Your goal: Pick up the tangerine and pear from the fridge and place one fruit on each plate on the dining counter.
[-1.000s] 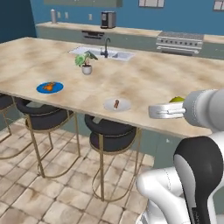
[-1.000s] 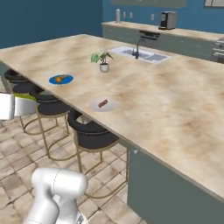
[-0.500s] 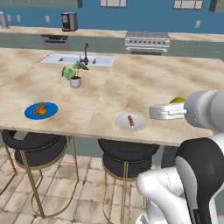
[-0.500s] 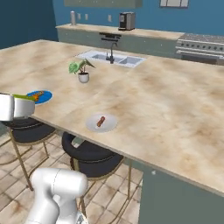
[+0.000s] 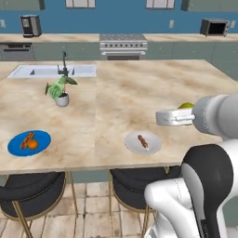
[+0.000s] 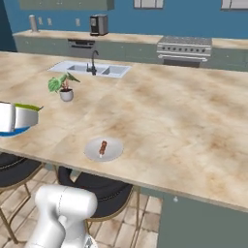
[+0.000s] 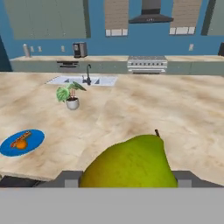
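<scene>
Deep blue walls (image 7: 52, 43) back the kitchen, hung with grey-green upper cabinets (image 7: 46, 17) and a dark steel range hood (image 7: 151, 15). Along the far wall runs a narrow beige-topped counter (image 5: 69, 38) carrying a black coffee machine (image 6: 99, 24) and a built-in steel stove (image 5: 123, 45). A microwave (image 5: 214, 28) sits at its right end. A steel sink with a black tap (image 6: 93, 69) and a small potted green plant (image 5: 59, 90) lie nearer. 2 black round stools with brass legs (image 5: 30, 193) stand on beige stone floor tiles (image 5: 93, 218).
</scene>
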